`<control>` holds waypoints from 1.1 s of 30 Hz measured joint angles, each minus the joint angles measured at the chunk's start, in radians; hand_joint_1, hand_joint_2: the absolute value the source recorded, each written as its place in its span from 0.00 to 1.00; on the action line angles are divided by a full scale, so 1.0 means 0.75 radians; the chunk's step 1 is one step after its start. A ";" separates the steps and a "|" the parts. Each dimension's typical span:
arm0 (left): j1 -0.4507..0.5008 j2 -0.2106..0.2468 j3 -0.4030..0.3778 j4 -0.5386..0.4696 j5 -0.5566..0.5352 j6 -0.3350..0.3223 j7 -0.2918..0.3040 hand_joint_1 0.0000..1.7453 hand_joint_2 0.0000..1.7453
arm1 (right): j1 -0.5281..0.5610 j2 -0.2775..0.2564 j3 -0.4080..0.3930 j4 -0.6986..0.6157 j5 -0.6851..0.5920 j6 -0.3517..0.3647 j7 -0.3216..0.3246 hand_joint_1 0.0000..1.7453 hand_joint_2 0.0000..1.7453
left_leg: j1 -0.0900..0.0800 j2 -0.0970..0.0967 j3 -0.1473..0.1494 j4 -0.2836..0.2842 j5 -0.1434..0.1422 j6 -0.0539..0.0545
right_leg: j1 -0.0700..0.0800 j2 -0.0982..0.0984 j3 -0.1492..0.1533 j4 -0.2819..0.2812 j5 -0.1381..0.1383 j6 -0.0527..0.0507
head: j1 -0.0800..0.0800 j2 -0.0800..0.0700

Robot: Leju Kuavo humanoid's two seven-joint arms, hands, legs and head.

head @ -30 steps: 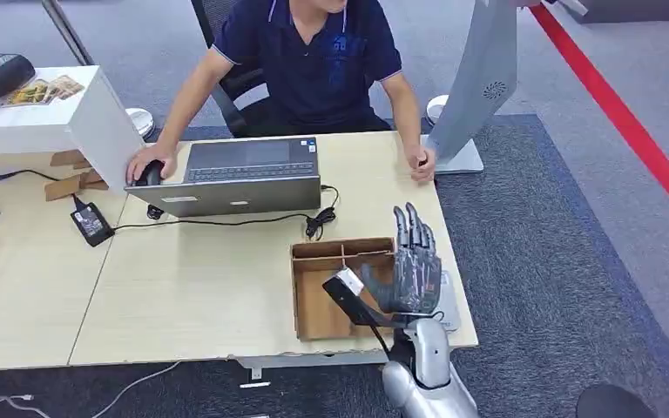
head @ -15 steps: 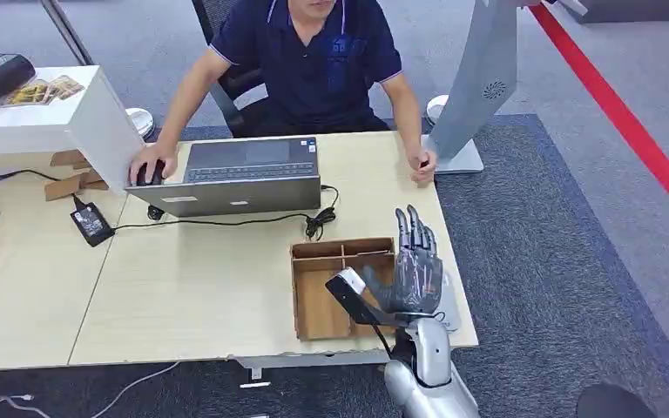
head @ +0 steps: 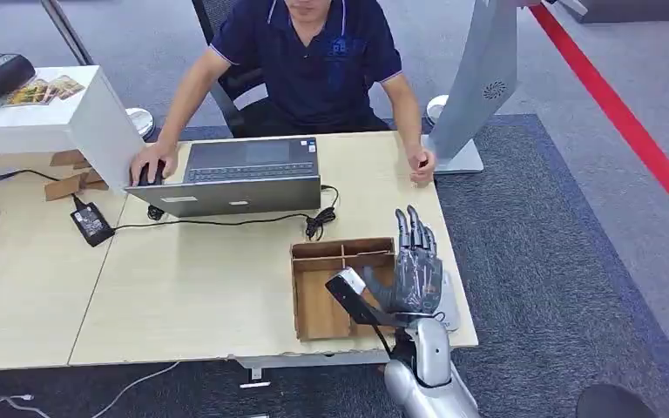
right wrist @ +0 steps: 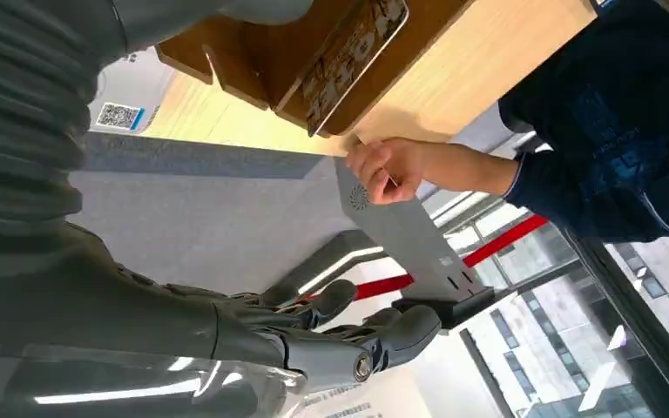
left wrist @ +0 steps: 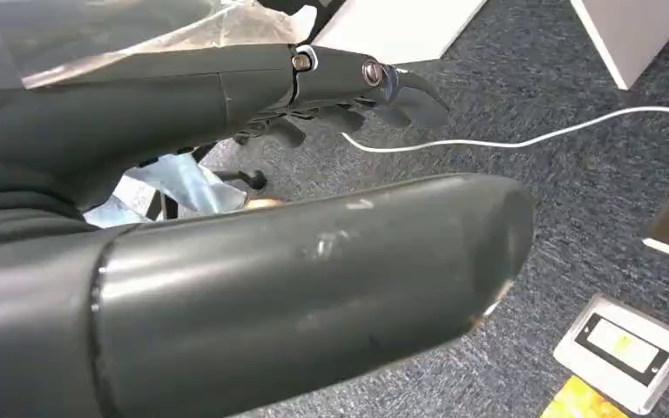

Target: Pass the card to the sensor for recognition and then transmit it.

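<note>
One card (head: 351,294) pinched under the right hand's (head: 414,277) thumb above the wooden tray (head: 314,309); the shallow grip risks slippage during transfer.

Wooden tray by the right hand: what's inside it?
The wooden tray shows a card in its far right compartment. The right hand, open and empty, covers the nearest corner.

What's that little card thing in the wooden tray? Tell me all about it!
The card is thin and flat, and the right wrist view shows printing on one face. The right hand is open and not holding it. It stands in the wooden tray on the table, in the far right compartment.
</note>
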 joint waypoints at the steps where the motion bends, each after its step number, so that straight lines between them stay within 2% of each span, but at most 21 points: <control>1: 0.000 0.000 0.000 0.000 0.000 0.000 0.000 0.00 0.00 | -0.001 0.000 0.000 0.001 -0.003 0.000 0.000 0.01 1.00 | 0.000 0.000 0.000 0.000 0.000 0.000 | 0.000 0.000 0.000 0.000 0.000 0.000 | 0.000 0.000; 33: -0.002 0.000 -0.027 0.000 -0.004 0.000 0.000 0.00 0.00 | -0.052 0.000 -0.001 0.034 -0.018 0.000 -0.003 0.03 1.00 | 0.000 0.000 0.000 0.000 0.000 0.000 | 0.000 0.000 0.000 0.000 0.000 0.000 | 0.000 0.000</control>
